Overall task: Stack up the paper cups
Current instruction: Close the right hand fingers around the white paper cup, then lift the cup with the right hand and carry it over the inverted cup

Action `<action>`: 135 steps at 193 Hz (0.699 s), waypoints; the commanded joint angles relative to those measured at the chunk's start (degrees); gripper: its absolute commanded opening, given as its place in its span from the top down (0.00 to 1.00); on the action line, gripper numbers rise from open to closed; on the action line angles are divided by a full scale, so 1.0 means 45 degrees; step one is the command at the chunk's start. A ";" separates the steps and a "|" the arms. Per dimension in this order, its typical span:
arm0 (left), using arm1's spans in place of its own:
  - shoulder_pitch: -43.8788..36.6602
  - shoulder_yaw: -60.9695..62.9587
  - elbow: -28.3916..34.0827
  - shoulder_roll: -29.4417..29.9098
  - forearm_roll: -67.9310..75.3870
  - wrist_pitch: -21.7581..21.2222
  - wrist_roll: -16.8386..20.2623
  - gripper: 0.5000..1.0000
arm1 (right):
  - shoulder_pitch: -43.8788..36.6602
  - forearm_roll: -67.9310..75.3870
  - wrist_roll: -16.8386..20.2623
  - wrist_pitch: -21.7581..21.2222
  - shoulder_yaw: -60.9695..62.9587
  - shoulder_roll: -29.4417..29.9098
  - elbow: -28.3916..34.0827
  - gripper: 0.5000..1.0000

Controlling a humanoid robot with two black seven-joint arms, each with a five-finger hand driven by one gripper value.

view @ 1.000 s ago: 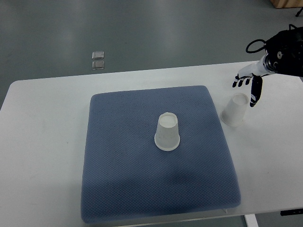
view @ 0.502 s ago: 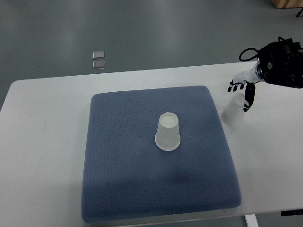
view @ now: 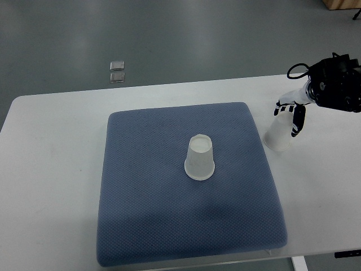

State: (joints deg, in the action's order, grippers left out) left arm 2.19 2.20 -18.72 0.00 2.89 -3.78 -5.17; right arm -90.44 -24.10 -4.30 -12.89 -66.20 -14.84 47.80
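One white paper cup [view: 199, 159] stands upside down in the middle of the blue-grey mat [view: 146, 226]. A second white cup [view: 277, 136], also upside down, stands on the white table just off the mat's right edge. My right hand [view: 289, 117] reaches in from the right edge and hovers at this cup's upper end. Its dark fingers [view: 284, 105] are spread on the far side and its thumb hangs down the cup's right side. Whether they touch the cup is unclear. The left arm is out of view.
The white table [view: 51, 169] carries the mat, with bare strips to the left and right. Two small grey squares [view: 117, 71] lie on the floor beyond the table's far edge. A black cable loops at my right wrist [view: 297, 69].
My right hand has moved slightly down over the right cup's upper end. Neither cup has moved.
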 commanded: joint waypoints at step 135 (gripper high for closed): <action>0.0001 0.0019 -0.0019 0.0000 0.0003 0.0001 -0.0003 0.00 | 0.0255 0.0062 -0.0001 0.0247 0.0024 0.0115 -0.0134 0.64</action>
State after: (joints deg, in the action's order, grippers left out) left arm 2.18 2.29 -18.81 0.00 2.91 -3.78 -5.17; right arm -89.22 -23.91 -4.31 -11.69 -66.10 -14.25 47.20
